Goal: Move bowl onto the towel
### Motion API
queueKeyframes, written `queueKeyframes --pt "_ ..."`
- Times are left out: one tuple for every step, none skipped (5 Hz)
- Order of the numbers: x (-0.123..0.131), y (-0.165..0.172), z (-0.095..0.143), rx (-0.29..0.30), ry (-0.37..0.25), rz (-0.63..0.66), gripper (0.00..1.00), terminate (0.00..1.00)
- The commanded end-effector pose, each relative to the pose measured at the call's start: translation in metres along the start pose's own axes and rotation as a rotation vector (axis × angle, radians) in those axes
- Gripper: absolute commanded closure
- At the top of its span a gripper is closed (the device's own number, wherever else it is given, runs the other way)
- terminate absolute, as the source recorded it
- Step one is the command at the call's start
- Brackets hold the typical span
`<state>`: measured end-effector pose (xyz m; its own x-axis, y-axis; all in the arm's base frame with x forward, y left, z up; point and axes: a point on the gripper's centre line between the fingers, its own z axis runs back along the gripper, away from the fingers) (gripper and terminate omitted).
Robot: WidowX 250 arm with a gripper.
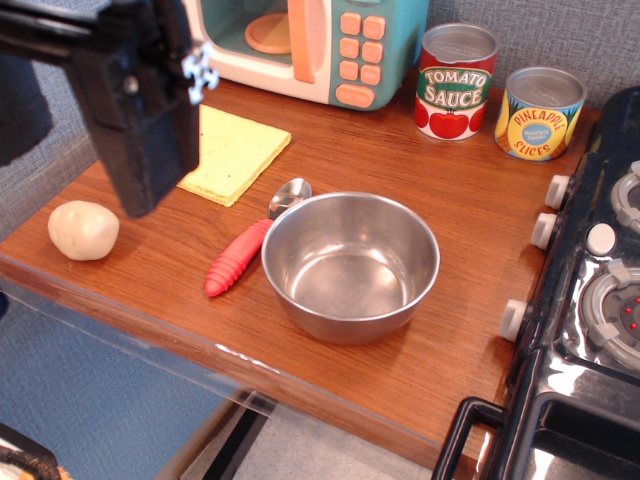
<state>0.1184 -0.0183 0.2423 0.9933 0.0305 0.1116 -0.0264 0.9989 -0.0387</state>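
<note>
The shiny steel bowl [350, 266] stands upright and empty on the wooden counter, near the front middle. The pale-yellow towel [236, 152] lies flat at the back left, in front of the toy microwave, and part of its left side is hidden behind my arm. My gripper [148, 190] is a dark block hanging close to the camera at the upper left, over the towel's left edge and well left of the bowl. Its jaws cannot be made out. Nothing shows in it.
A spoon with a red handle [237, 258] lies just left of the bowl, touching or nearly touching it. A beige round lump [83, 230] sits at the far left. The toy microwave [320, 45], a tomato sauce can [455, 85] and a pineapple can [539, 113] stand at the back. A toy stove [590, 300] borders the right.
</note>
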Motion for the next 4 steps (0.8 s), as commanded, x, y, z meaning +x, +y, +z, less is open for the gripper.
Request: queueKeyframes --pt "0.0 0.0 0.0 0.0 0.0 0.0 0.0 0.0" --pt "0.034 -0.018 -0.022 -0.075 -0.041 -0.017 0.0 0.0" --pt "0.07 -0.039 -0.055 -0.152 -0.034 0.005 0.0 0.0" --pt "0.106 -0.061 -0.09 -0.143 -0.022 0.007 0.0 0.0"
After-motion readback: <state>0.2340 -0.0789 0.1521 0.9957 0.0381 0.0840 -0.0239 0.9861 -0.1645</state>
